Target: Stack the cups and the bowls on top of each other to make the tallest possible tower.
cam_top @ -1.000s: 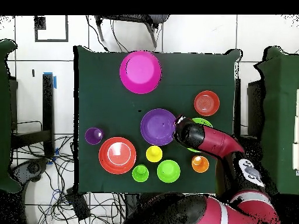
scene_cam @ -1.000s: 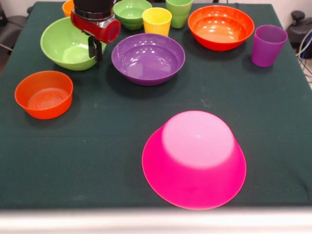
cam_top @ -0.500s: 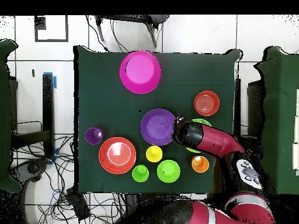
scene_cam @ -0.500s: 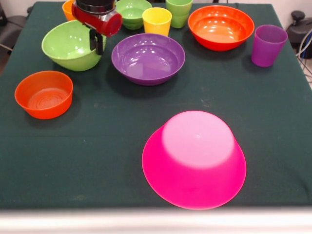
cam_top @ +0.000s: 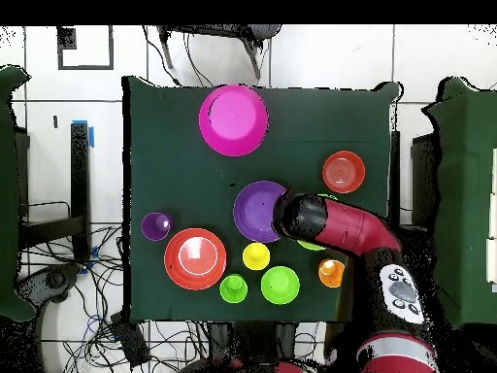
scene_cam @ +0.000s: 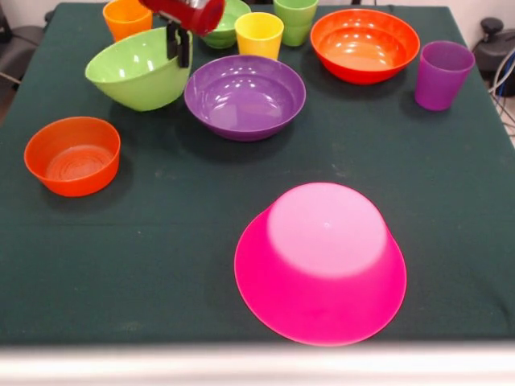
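Observation:
My gripper (scene_cam: 178, 44) is shut on the rim of the light green bowl (scene_cam: 137, 68), which hangs tilted just off the cloth, left of the wide purple bowl (scene_cam: 245, 95). From overhead the arm covers most of that bowl beside the purple bowl (cam_top: 254, 211). The big pink bowl (scene_cam: 320, 261) lies upside down near the front edge with nothing on it. Along the back stand the orange cup (scene_cam: 127, 18), yellow cup (scene_cam: 259, 34), light green cup (scene_cam: 295, 18) and a small green bowl (scene_cam: 228, 24). The purple cup (scene_cam: 442, 74) stands at the right.
A small orange-red bowl (scene_cam: 72, 154) sits at the left and a larger orange-red bowl (scene_cam: 364, 44) at the back right. Dark green cloth (scene_cam: 161, 241) covers the table. Overhead, the pink bowl (cam_top: 233, 118) is far from the arm.
The gripper has risen and shifted toward the purple bowl, carrying the light green bowl by its rim. The bowl has left the cloth and tilted.

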Tool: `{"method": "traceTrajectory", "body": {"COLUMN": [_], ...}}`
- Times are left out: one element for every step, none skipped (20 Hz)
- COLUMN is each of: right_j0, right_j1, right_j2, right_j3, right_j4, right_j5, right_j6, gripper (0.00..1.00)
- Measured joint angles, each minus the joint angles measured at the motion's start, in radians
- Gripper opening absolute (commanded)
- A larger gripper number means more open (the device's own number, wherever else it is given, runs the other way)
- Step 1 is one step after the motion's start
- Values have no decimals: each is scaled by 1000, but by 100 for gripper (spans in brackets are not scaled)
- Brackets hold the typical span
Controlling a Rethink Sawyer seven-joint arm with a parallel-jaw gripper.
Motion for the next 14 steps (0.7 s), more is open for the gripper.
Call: {"method": "traceTrajectory", "body": {"right_j0": [8,16,26,37,45,57,77,88,97,105,113,121,130,147], "right_j1": [-7,-15,-24,-32,-39,-48,-60,-66,-69,-72,-75,-78,-81,-84], "right_j2": [-1,-2,-3,-4,-5,-7,-11,-14,-16,-19,-22,-25,-28,-38], "right_j3": [0,0,0,0,-1,-1,-4,-7,-10,-14,-18,-21,-25,-38], "right_j4": [0,2,3,5,6,8,9,9,10,11,11,12,13,15], "right_j5": [11,21,33,43,51,63,80,88,92,96,99,103,107,112], "right_j6": [0,0,0,0,0,0,0,0,0,0,0,0,0,0], "gripper": [0,0,0,0,0,0,0,0,0,0,0,0,0,0]}}
